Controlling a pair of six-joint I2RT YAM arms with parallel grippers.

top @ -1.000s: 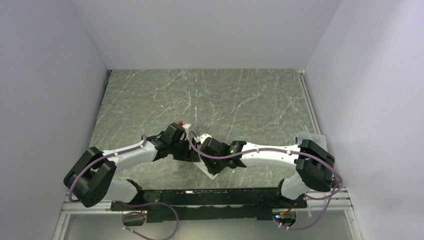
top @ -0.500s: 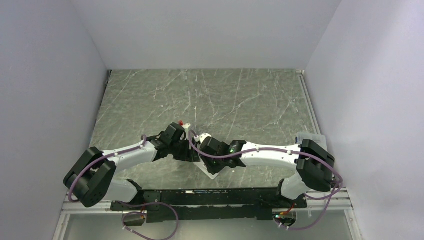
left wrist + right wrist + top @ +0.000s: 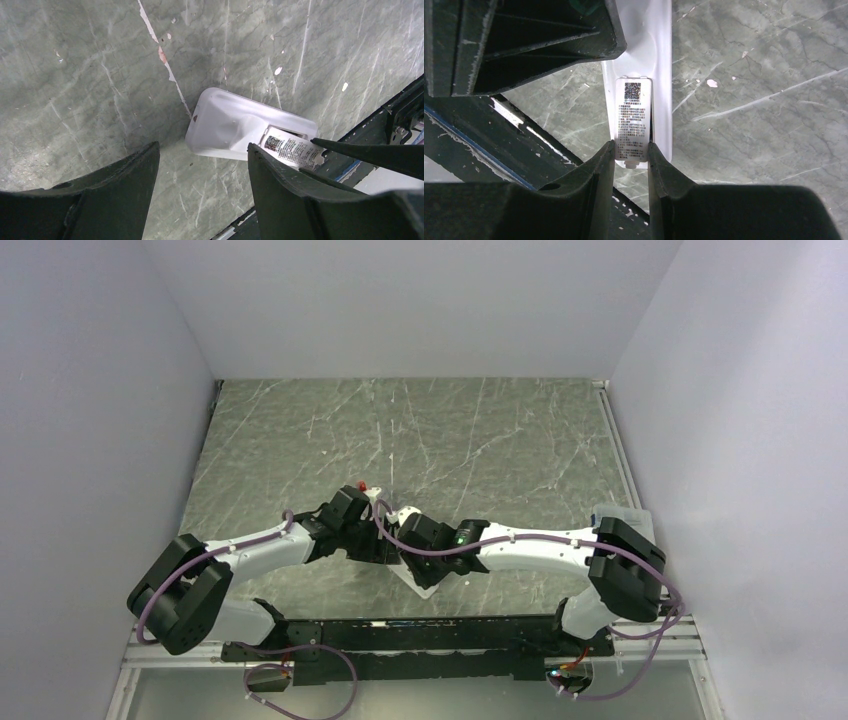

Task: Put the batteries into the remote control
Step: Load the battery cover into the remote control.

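The white remote control [image 3: 225, 125] lies flat on the marble near the table's front edge, its tip also showing in the top view [image 3: 424, 582]. A narrow white cover [image 3: 633, 117] with a printed label rests lengthwise on the remote control [image 3: 660, 55]. My right gripper [image 3: 631, 152] is shut on this cover's near end, and the same cover [image 3: 292, 150] shows in the left wrist view. My left gripper [image 3: 202, 147] hangs open just beside the remote's rounded end, with nothing between its fingers. The batteries are out of view.
The black rail [image 3: 420, 635] along the front edge runs just in front of the remote and also shows in the left wrist view [image 3: 400, 110]. A clear plastic box [image 3: 620, 515] sits at the right edge. Both wrists are crowded together over the remote.
My right wrist has stayed in place. Nothing else has visibly moved.
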